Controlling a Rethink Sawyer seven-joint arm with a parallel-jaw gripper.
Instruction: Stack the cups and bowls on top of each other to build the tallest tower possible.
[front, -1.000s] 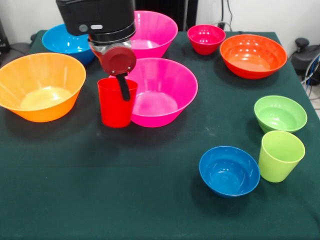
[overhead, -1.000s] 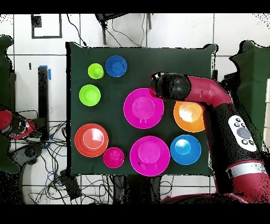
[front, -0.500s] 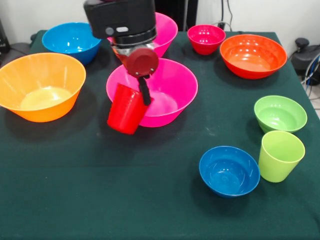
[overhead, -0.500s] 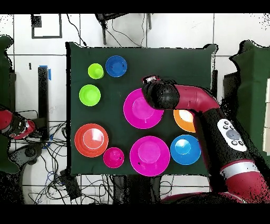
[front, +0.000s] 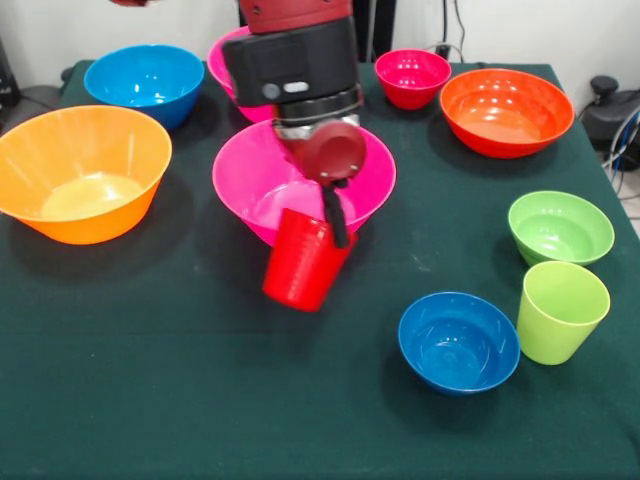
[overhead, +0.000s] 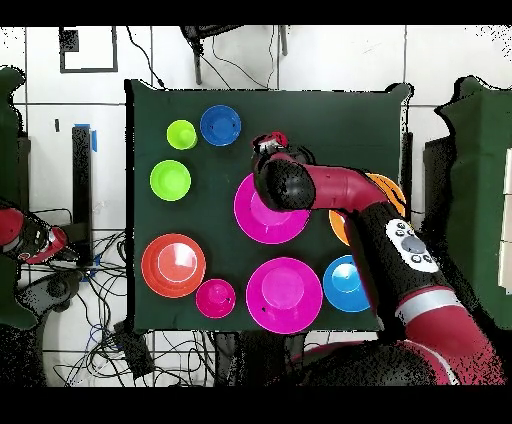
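My gripper (front: 327, 232) is shut on the rim of the red cup (front: 303, 262), with one dark finger (front: 336, 218) down inside it. The cup hangs tilted, just in front of the near big pink bowl (front: 262, 178). In the overhead view the red cup (overhead: 268, 142) shows beyond the gripper head (overhead: 281, 182), at the edge of that pink bowl (overhead: 255, 218). The lime-green cup (front: 559, 311) stands at the front right, next to the small blue bowl (front: 458, 342) and the small green bowl (front: 560, 226). The wide red-orange bowl (front: 505, 110) and the small red bowl (front: 412, 76) sit at the back right. No stack shows.
The big yellow-orange bowl (front: 80, 172) is at the left, the mid-sized blue bowl (front: 145, 80) behind it. The second pink bowl (front: 224, 62) is partly hidden behind the arm. The dark green table cloth (front: 150, 380) is bare at the front left.
The gripper has carried the red cup from beside the yellow-orange bowl rightwards across the front of the pink bowl. The cup went from upright to tilted.
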